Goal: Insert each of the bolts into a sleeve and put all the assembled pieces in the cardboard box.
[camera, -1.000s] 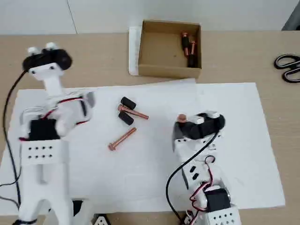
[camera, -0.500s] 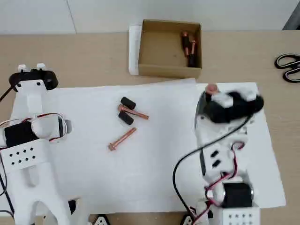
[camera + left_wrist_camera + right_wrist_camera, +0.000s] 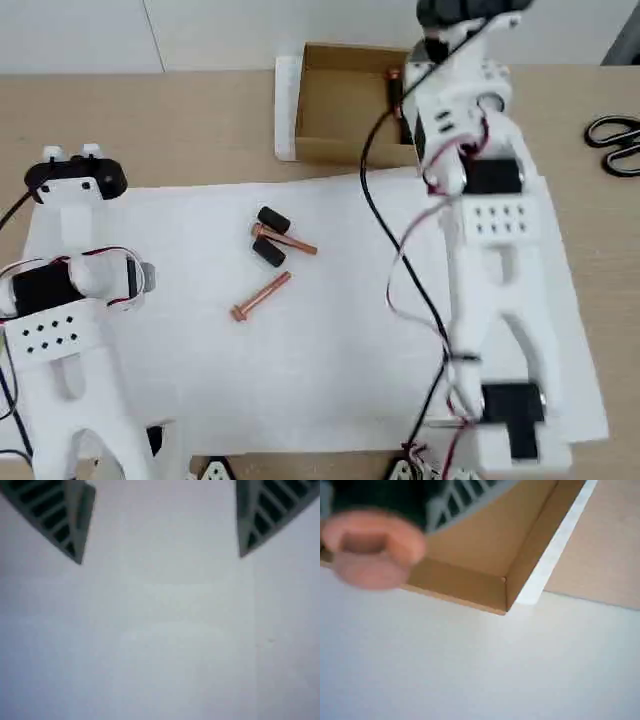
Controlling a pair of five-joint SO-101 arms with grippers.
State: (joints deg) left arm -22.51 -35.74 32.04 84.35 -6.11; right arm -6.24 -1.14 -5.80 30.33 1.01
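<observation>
The step in hand is the drop into the cardboard box [image 3: 340,150], which stands at the far edge of the tabletop [image 3: 180,120], about midway along it. The right gripper [image 3: 395,517] is clamped on the held bolt [image 3: 372,547]. In the right wrist view its copper head hangs just outside the box's wall, near a corner; whether a sleeve sits on the shank I cannot tell. In the high view the right arm stretches out to the box's right-hand side.

To do this well, I judge the piece should be carried fully past the rim and lowered inside the walls before the fingers part. Let go too early and it lands on the wall's edge or rolls back onto the white sheet [image 3: 330,380].

The left gripper [image 3: 160,555] hangs over the sheet near its left edge, fingers spread wide and holding nothing. Left of the sheet's middle lie a loose bolt [image 3: 262,297], a second bolt [image 3: 287,240], a black sleeve [image 3: 273,219] and a second sleeve [image 3: 268,252] — unassembled, so more rounds remain.
</observation>
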